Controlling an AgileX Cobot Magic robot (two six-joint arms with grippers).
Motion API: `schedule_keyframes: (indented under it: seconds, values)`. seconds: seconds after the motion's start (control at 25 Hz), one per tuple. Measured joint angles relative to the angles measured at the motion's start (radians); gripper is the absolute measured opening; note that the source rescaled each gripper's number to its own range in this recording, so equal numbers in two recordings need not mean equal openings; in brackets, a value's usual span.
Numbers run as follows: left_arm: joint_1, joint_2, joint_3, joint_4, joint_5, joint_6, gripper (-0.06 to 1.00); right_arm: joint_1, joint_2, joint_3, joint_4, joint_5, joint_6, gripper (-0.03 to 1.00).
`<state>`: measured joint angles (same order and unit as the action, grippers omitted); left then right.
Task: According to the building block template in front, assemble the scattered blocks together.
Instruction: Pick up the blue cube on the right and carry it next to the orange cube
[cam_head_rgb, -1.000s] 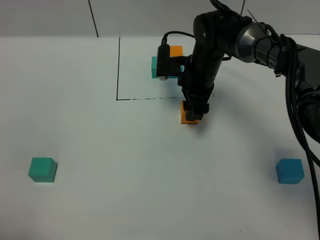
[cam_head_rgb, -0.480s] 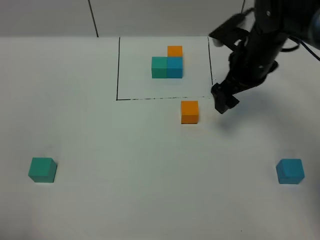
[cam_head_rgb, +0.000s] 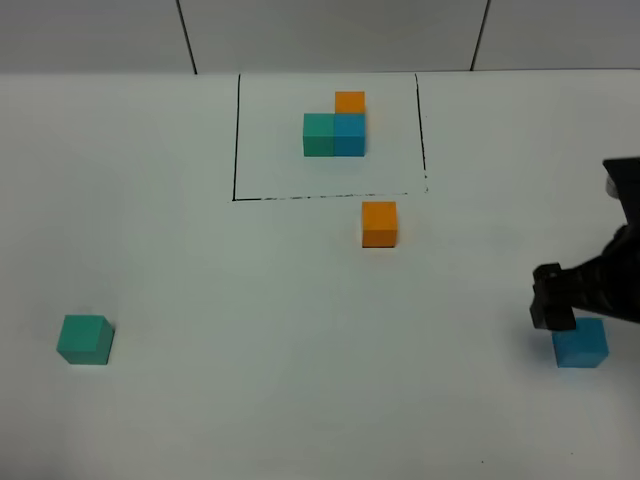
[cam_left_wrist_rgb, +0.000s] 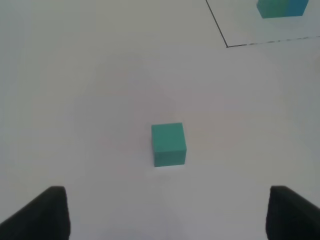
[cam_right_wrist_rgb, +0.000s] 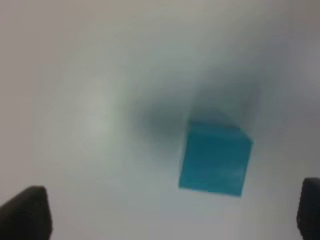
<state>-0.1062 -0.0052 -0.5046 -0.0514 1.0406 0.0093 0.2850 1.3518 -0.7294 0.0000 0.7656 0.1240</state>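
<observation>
The building block template (cam_head_rgb: 335, 125) is an L of teal, blue and orange cubes inside a thin black rectangle at the back. The loose orange cube (cam_head_rgb: 379, 223) sits just in front of that frame. The loose teal cube (cam_head_rgb: 84, 339) sits at the front left; the left wrist view shows it (cam_left_wrist_rgb: 168, 144) ahead of my open, empty left gripper (cam_left_wrist_rgb: 172, 215). The loose blue cube (cam_head_rgb: 580, 345) sits at the front right. My right gripper (cam_head_rgb: 553, 303) hovers just above and left of it, open and empty. The right wrist view shows the blue cube (cam_right_wrist_rgb: 215, 157) blurred, ahead of the gripper (cam_right_wrist_rgb: 167, 212).
The white table top (cam_head_rgb: 250, 300) carries only the cubes and the drawn frame (cam_head_rgb: 235, 140). A corner of the frame line (cam_left_wrist_rgb: 226, 44) and part of the template (cam_left_wrist_rgb: 282, 7) show in the left wrist view. The left arm is out of the exterior view.
My right gripper let go of the orange cube in front of the frame, lifted, and swung right and forward to above the blue cube. The cubes have not moved since.
</observation>
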Motion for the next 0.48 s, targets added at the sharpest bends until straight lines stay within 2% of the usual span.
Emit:
schedule_keyframes:
  seconds: [0.16, 0.36, 0.48]
  values:
    - [0.000, 0.000, 0.000, 0.000, 0.000, 0.000, 0.78, -0.026, -0.014, 0.071, 0.000, -0.032, 0.006, 1.00]
    - [0.000, 0.000, 0.000, 0.000, 0.000, 0.000, 0.78, -0.049, 0.071, 0.077, 0.007, -0.091, -0.032, 1.00]
    - [0.000, 0.000, 0.000, 0.000, 0.000, 0.000, 0.78, -0.049, 0.143, 0.077, 0.010, -0.165, -0.053, 1.00]
